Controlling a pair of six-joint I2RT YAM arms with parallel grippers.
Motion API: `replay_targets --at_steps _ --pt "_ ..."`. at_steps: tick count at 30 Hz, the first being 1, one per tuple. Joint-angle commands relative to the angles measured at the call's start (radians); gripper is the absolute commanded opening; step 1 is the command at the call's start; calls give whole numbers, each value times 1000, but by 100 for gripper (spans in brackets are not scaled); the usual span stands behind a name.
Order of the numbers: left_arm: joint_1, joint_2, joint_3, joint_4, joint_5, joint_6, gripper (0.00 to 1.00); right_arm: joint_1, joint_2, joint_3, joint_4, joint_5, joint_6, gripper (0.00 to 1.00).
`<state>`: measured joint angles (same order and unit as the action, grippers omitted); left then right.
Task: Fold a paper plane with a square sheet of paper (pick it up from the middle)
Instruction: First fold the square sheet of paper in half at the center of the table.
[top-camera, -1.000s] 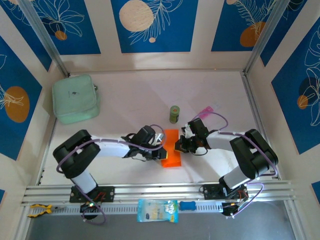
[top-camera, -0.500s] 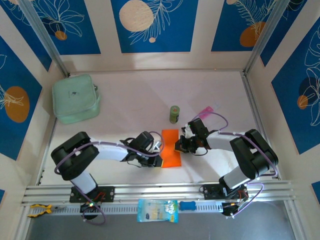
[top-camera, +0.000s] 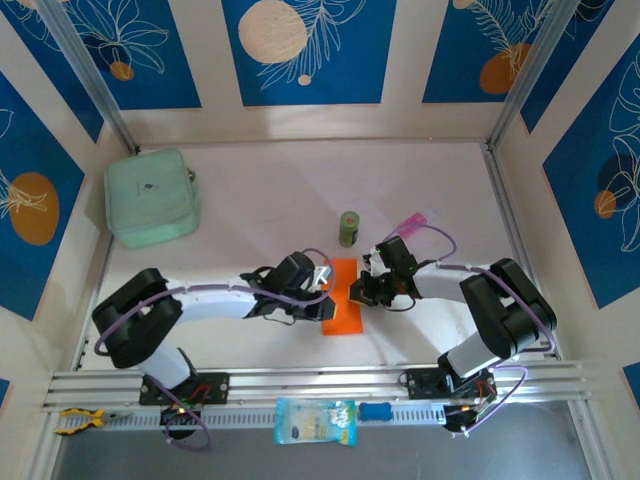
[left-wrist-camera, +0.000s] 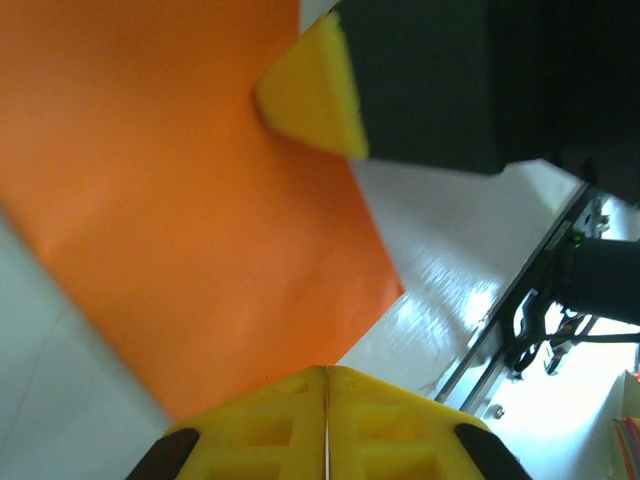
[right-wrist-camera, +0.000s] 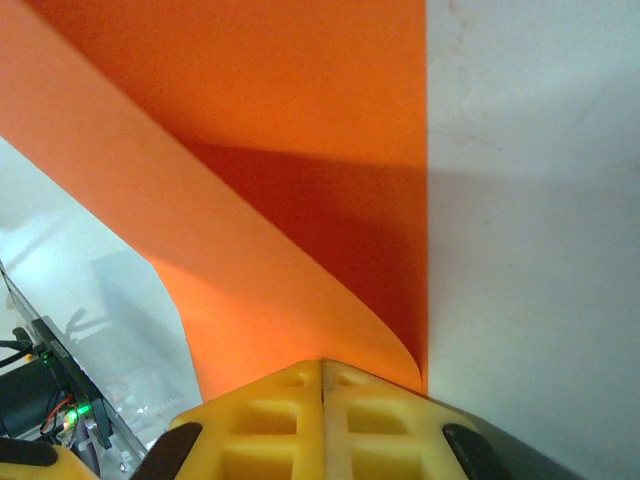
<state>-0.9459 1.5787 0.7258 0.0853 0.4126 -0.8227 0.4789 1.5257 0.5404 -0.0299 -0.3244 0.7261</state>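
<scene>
Your right gripper (right-wrist-camera: 322, 372) had the smooth, curled orange square sheet of paper (right-wrist-camera: 300, 100) pinched; left gripper (left-wrist-camera: 327, 378) was closed at its edge.

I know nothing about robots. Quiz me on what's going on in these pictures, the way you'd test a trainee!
1. True or false: the green can stands on the orange paper.
2. What lies at the far left of the table? A) a mint-green pouch B) a red box C) a blue cup
3. Which claw pinches the paper's curled-over edge?

Key: 1. False, the can stands beyond the paper, apart from it. 2. A. 3. The right claw.
</scene>
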Motion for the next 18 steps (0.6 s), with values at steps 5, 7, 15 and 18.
replay_targets --at_steps 5,7,15,18 --pt "-4 122 -34 91 102 -53 8 7 18 -43 -109 70 3 0" --pt "-5 119 -57 87 111 -47 8 8 15 -44 -110 71 3 0" --pt "-8 74 -131 45 137 -2 9 8 18 -40 -115 74 1 0" --pt "-8 48 -129 -9 126 26 10 7 17 -42 -116 76 -1 0"
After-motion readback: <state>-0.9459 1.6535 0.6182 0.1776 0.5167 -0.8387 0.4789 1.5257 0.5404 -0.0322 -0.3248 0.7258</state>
